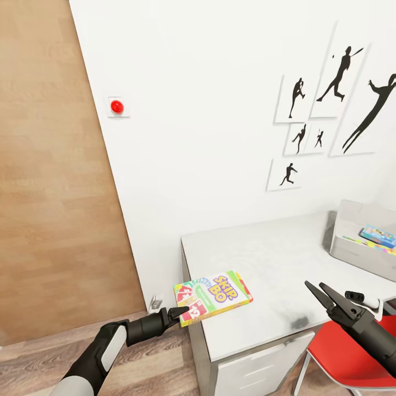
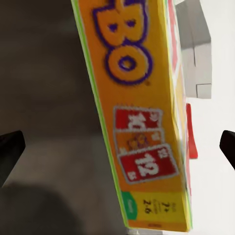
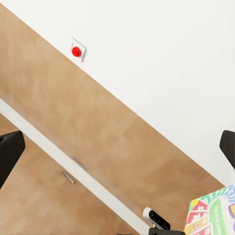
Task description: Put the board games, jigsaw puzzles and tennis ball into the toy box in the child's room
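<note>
Skip-Bo box, light stiff cardboard w/ slick faces, hangs over the desk corner, left claw open at its short edge, prob. safer gripped deep; right claw apart, holding nothing; toy box sits well apart.

red wall button, wooden door, red chair

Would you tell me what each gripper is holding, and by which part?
The left gripper is open and empty, just short of the Skip-Bo box; the right gripper is open and empty.
</note>
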Robot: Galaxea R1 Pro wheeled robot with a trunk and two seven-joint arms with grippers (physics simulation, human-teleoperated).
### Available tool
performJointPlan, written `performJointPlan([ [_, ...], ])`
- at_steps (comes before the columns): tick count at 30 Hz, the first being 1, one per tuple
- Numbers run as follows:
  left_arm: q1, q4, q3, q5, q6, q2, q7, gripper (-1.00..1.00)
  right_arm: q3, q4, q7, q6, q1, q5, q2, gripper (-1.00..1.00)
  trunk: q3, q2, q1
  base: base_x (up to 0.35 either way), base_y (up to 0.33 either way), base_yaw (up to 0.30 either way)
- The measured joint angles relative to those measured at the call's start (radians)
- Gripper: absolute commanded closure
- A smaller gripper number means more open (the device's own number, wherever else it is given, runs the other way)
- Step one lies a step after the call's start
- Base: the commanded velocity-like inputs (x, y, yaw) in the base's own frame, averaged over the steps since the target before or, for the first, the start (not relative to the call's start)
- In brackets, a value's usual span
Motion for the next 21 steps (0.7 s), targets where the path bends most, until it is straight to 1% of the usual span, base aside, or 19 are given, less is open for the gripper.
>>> performJointPlan([
  [7,0.000,0.000,0.000,0.000,0.000,0.000,-0.001,-1.00,0.000,0.000,0.000,0.000,0.000,0.000,0.000,-1.00,0.000,0.000,0.000,0.000,0.000,0.000],
  [15,0.000,0.000,0.000,0.000,0.000,0.000,-0.001,-1.00,0.000,0.000,0.000,0.000,0.000,0.000,0.000,-1.00,0.025,0.056,-0.031,0.000,0.000,0.000],
  [21,0.000,0.001,0.000,0.000,0.000,0.000,-0.001,-1.00,0.000,0.000,0.000,0.000,0.000,0.000,0.000,-1.00,0.025,0.056,-0.031,0.000,0.000,0.000],
])
